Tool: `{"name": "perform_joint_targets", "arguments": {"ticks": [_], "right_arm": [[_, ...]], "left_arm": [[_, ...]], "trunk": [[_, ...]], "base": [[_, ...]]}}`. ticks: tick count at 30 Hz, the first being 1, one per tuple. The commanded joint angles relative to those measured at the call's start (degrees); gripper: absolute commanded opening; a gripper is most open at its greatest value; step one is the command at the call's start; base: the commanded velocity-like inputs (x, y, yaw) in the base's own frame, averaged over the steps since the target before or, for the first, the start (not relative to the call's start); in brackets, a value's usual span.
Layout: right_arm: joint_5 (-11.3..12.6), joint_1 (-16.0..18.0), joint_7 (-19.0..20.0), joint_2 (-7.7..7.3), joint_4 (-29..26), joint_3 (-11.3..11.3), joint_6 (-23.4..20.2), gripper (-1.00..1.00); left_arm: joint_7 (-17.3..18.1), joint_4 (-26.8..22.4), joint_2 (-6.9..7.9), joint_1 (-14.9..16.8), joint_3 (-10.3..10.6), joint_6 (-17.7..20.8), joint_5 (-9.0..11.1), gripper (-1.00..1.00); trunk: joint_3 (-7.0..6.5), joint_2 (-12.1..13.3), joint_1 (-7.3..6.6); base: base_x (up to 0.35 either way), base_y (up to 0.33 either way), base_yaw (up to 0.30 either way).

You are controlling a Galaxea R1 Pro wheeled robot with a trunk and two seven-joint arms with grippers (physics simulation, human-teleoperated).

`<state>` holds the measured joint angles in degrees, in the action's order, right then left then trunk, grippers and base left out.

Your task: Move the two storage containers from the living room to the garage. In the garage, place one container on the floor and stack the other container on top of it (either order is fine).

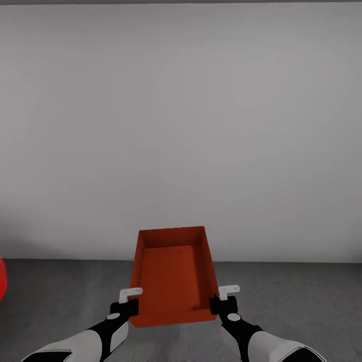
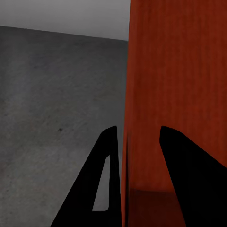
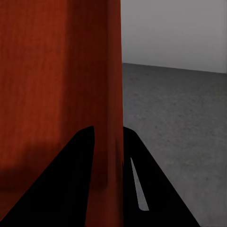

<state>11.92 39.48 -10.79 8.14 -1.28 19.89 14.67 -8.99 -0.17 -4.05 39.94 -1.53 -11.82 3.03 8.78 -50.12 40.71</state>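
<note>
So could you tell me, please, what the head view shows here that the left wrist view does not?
Head view alone: the storage container's whole outline, both grippers, left and right, on its side walls, and a red shape at the picture's edge. Left wrist view alone: two dark fingers straddling one container wall. Both: the orange-red container, grey floor, pale wall.

You hold one orange-red storage container [image 1: 173, 274], open top up and empty, above the dark grey garage floor [image 1: 60, 291], near the pale wall.
</note>
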Motion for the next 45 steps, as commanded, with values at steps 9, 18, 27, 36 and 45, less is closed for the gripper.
{"name": "perform_joint_targets", "arguments": {"ticks": [9,18,27,36,45], "right_arm": [[0.17,0.07,0.68,0.45,0.05,-2.92,0.00,-1.00],[0.12,0.07,0.68,0.44,0.05,-2.92,-0.01,-1.00],[0.13,0.07,0.68,0.43,0.05,-2.92,-0.01,-1.00],[0.12,0.07,0.68,0.43,0.05,-2.92,0.01,-1.00],[0.12,0.07,0.68,0.44,0.05,-2.92,0.00,-1.00]], "left_arm": [[0.03,-0.10,0.01,0.05,-0.45,-0.40,0.93,-1.00],[0.03,-0.10,0.01,0.05,-0.46,-0.41,0.93,-1.00],[0.03,-0.10,0.01,0.05,-0.47,-0.40,0.93,-1.00],[0.03,-0.10,0.01,0.05,-0.47,-0.40,0.93,-1.00],[0.03,-0.10,0.01,0.05,-0.45,-0.40,0.93,-1.00]], "trunk": [[0.91,-0.07,0.01],[1.74,-0.07,0.01],[2.57,-0.07,0.01],[3.41,-0.07,0.01],[4.24,-0.07,0.01]], "base": [[0.000,0.000,0.000],[0.000,0.000,0.000],[0.000,0.000,0.000],[0.000,0.000,0.000],[0.000,0.000,0.000]]}}
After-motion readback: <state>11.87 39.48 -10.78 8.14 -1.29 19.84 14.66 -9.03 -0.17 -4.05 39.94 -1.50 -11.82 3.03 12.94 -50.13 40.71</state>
